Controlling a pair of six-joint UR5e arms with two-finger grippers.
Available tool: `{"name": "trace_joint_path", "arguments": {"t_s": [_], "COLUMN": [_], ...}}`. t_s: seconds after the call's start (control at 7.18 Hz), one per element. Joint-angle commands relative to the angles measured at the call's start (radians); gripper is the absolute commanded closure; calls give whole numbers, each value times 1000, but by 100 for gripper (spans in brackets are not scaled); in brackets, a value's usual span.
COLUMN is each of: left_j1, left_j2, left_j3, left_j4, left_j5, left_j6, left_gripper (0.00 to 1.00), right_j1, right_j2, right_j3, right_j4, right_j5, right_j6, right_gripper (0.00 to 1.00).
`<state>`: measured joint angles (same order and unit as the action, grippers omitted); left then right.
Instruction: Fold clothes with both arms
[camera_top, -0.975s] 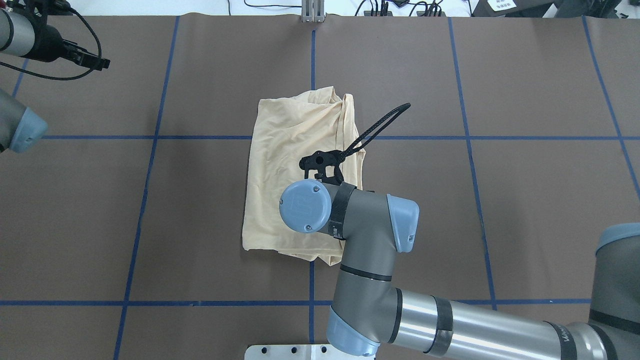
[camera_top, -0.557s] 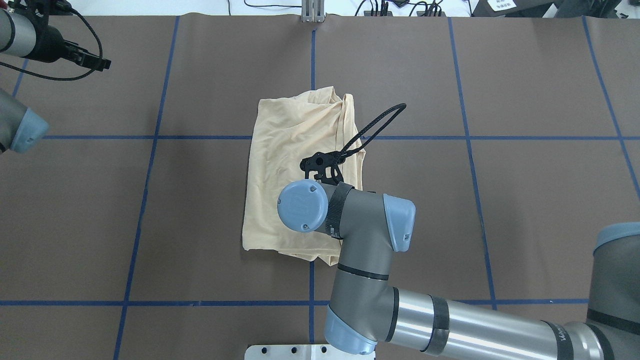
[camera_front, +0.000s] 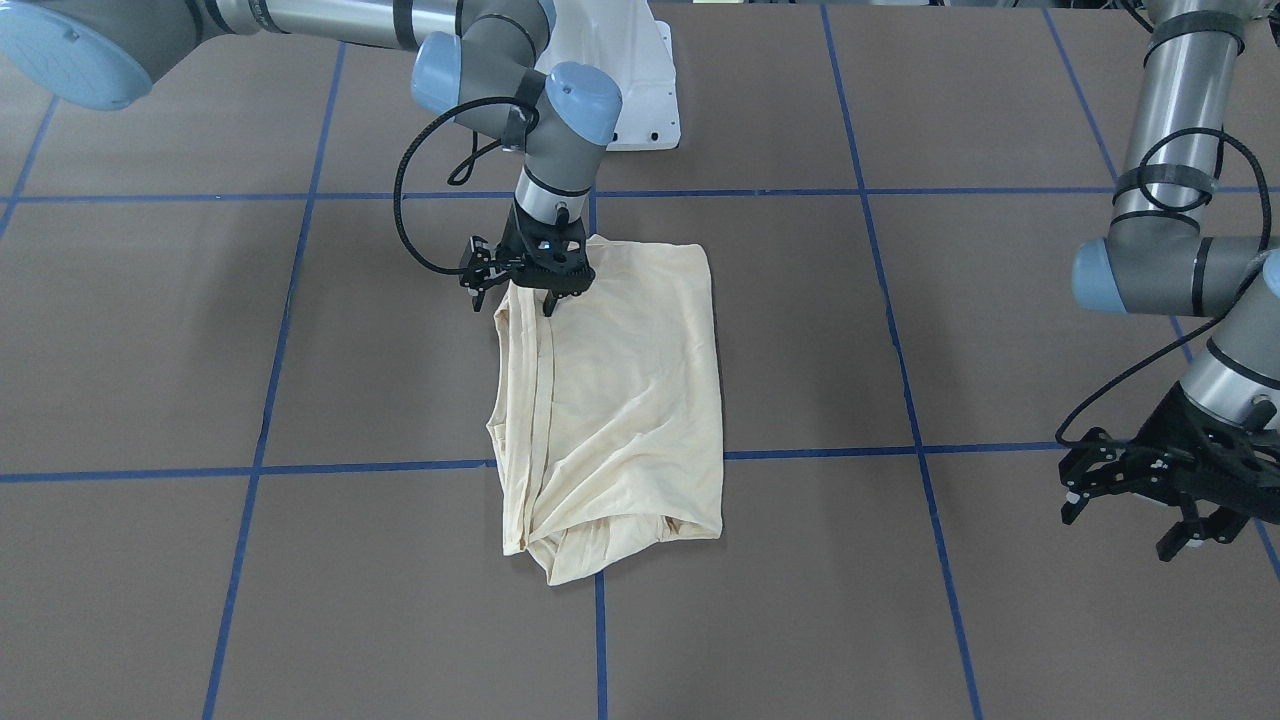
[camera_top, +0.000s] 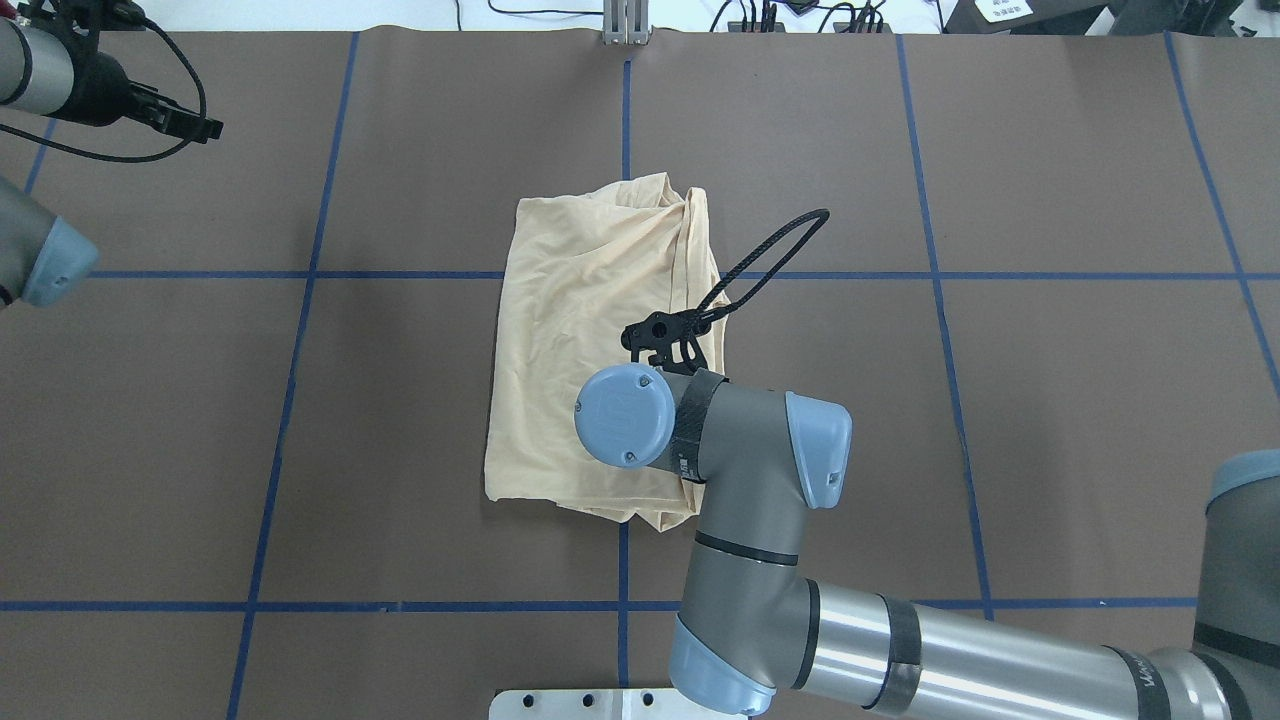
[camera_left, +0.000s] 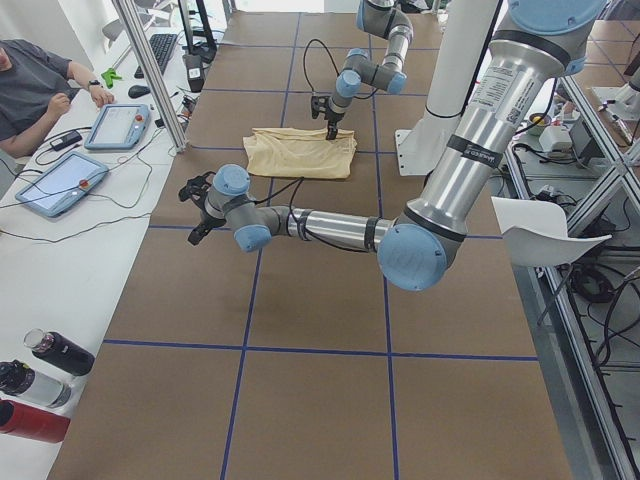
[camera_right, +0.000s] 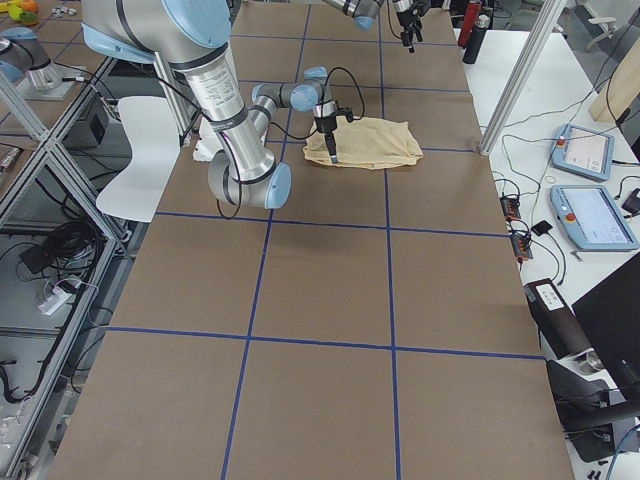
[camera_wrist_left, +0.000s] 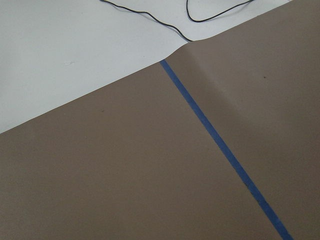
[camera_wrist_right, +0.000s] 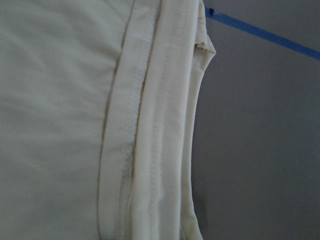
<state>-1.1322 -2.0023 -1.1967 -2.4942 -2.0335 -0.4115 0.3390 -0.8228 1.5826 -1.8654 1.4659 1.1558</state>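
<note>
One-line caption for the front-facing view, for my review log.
Right gripper at the robot-side edge of the folded shirt; left gripper hangs apart over the table.

Blue joint cap of right arm: small screws, no logo visible, centre of overhead view.
Arm tube, lower right edge: white lettering, cut off, unreadable.
Black wrist band: tiny white print, illegible.
White sheet, upper right: print illegible.

Right pincer pointing down, left pincer aside
</note>
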Motion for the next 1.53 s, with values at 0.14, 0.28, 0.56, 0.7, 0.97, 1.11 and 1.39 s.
{"name": "trace_joint_path", "arguments": {"t_s": [0.14, 0.28, 0.56, 0.7, 0.97, 1.11, 1.39], "left_j1": [0, 0, 0, 0, 0, 0, 0], "left_j2": [-1, 0, -1, -1, 0, 0, -1], "left_j3": [-3, -4, -3, -3, -3, -3, -3], "left_j4": [0, 0, 0, 0, 0, 0, 0], "left_j5": [-1, -1, -1, -1, -1, -2, -4], "left_j6": [-23, -24, -23, -23, -23, -23, -23], "left_gripper": [0, 0, 0, 0, 0, 0, 0], "right_j1": [6, 8, 21, 18, 17, 17, 15], "right_j2": [-92, -167, -214, -204, -133, -96, -76], "right_j3": [158, 192, 252, 249, 225, 170, 76], "right_j4": [-96, -89, -89, -84, 48, 119, 164], "right_j5": [-1, -9, -10, -9, -7, -7, -7], "right_j6": [-77, -83, -105, -102, -88, -87, -87], "right_gripper": [0, 0, 0, 0, 0, 0, 0]}}
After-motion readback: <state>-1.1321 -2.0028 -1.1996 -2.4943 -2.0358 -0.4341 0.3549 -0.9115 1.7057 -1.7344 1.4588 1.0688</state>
